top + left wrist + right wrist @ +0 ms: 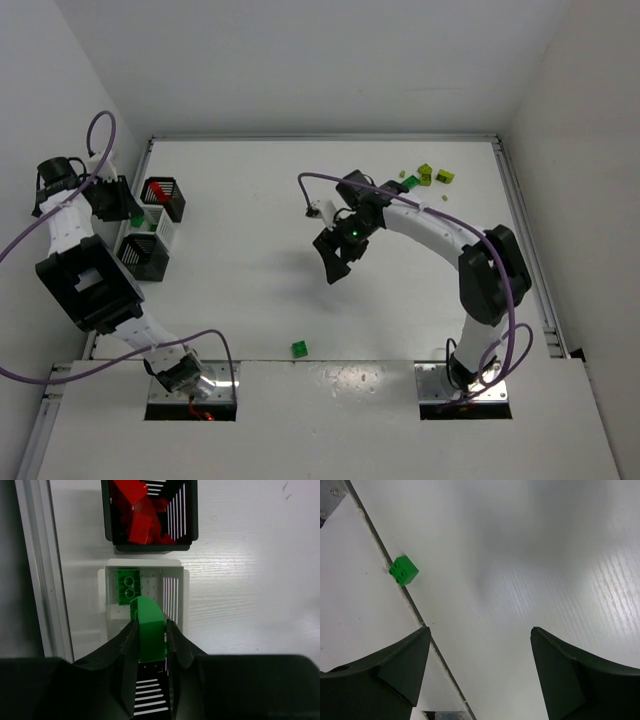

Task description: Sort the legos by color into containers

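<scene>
My left gripper [150,626] is shut on a dark green lego [150,632] and holds it over the near edge of the white bin [172,567]. One dark green lego [127,586] lies in that bin. The black bin [192,510] beyond it holds several red legos [142,515]. In the top view the left gripper [130,212] is beside the three bins at the far left. My right gripper [340,262] is open and empty above the table's middle, also in its wrist view [480,635]. A dark green lego [300,348] lies by the near ledge [404,570].
Several yellow-green legos [428,176] lie at the back right. A second black bin [143,257] stands nearest in the row; its slats show under my left fingers [150,695]. A metal rail [45,580] runs along the table's left edge. A raised white ledge [330,400] spans the front.
</scene>
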You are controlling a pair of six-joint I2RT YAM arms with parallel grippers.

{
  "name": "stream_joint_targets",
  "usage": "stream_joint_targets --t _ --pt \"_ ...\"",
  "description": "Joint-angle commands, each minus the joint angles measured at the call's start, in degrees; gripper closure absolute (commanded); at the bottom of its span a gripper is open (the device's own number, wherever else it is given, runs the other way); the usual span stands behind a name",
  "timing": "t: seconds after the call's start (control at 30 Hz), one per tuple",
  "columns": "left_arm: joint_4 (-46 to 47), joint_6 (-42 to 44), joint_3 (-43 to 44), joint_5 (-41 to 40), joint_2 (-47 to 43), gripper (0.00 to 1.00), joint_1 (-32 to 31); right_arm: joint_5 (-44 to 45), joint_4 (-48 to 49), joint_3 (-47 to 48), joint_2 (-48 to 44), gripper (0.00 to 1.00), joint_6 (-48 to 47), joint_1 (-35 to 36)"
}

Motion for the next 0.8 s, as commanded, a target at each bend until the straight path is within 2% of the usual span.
stream_joint_targets --t 0.0,0.1,0.23,0.33,0.47,0.57,0.6,0.63,0.67,0.7,0.77 --pt "1.7 -0.6 2.7 0.1 1.1 0.78 -0.4 1.8 0.9 -0.3 -1.0 0.18 -1.6 1.4" --pt "2.2 -0.6 2.7 0.1 1.6 0.69 -1.0 2.8 1.4 -0.8 -1.0 0.18 -1.6 2.5" --pt "2.8 -0.1 2.7 0.1 1.6 0.45 -1.6 4.1 1.9 -1.9 -1.0 0.18 -1.6 4.1" --pt "3.6 0.6 2.1 0.7 0.5 0.38 -2.1 5.5 3.0 -2.5 -1.0 0.18 -1.6 4.6" --pt "3.3 4.1 0.8 4.8 -3.4 0.38 -2.7 6.6 5.0 -3.1 -1.0 0.18 0.0 5.1" --pt "-4.0 14.7 -0.6 9.4 -10.4 0.40 -4.6 8.9 7.4 -4.5 -1.6 0.18 7.0 2.4" --pt "-7.4 22.8 -2.2 10.0 -12.4 0.40 -7.3 9.9 9.0 -5.8 -2.2 0.18 8.7 1.6" --pt "-15.1 27.3 -3.5 10.5 -14.5 0.40 -8.9 10.6 10.1 -6.5 -2.9 0.18 11.7 0.8" --pt "-18.9 32.0 -5.0 10.5 -19.4 0.40 -11.0 10.6 11.0 -7.8 -2.9 0.18 12.6 -1.8" --pt "-21.6 38.0 -9.6 10.5 -22.4 0.40 -15.4 11.5 11.5 -7.8 -2.9 0.18 13.5 -3.2" --pt "-23.7 40.4 -15.4 9.7 -29.0 0.40 -20.4 13.2 11.5 -7.8 -2.9 0.17 15.2 -6.4"
